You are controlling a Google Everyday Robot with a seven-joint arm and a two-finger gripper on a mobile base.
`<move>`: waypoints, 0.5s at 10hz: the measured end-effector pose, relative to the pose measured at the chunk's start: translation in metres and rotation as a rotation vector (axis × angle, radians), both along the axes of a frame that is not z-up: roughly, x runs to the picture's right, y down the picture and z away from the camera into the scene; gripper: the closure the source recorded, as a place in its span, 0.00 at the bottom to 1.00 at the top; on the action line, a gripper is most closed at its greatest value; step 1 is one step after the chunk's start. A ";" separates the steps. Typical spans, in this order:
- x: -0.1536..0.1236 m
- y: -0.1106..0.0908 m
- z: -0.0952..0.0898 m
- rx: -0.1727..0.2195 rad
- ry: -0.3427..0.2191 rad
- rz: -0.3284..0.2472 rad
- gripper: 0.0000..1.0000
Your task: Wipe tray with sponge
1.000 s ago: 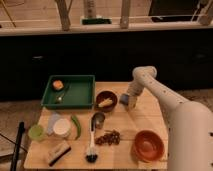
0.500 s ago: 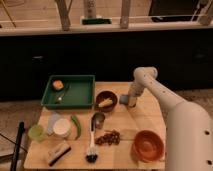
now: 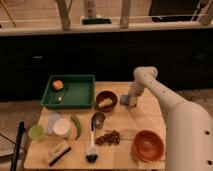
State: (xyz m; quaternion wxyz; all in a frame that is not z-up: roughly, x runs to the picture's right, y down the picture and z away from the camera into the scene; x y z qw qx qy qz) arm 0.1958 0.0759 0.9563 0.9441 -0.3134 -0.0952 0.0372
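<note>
1. Gripper (image 3: 131,98): at the end of the white arm, lowered to the surface of the wooden table (image 3: 125,125); whether it is apart or closed cannot be told from this view
2. Sponge (image 3: 124,101): small blue-grey block lying on the table right at the gripper, on its left side and seemingly touching it; whether it is actually grasped cannot be made out
3. Tray (image 3: 70,105): dark green, shallow, with a raised rim; well to the left of the gripper, with the brown bowl (image 3: 114,95) standing between the two. Inside the tray lie a small orange item (image 3: 58,84) and a pale utensil-like piece (image 3: 61,97) (identity unclear)
4. Handling, as a judgement: the sponge is probably light, soft and compressible, and not fragile. It will yield under a squeeze, so the hold is best taken across its narrow sides with firm pressure, leaving the underside free to meet the tray floor. Its porous surface should resist slipping
5. Step in hand, as a judgement: acquiring the sponge; wiping is not yet begun, and the carry must pass leftward over or around the bowl
</note>
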 end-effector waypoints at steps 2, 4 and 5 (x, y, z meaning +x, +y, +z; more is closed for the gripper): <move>0.009 -0.026 -0.022 0.029 -0.033 -0.025 1.00; 0.016 -0.045 -0.037 0.055 -0.060 -0.051 1.00; 0.021 -0.051 -0.044 0.069 -0.077 -0.066 1.00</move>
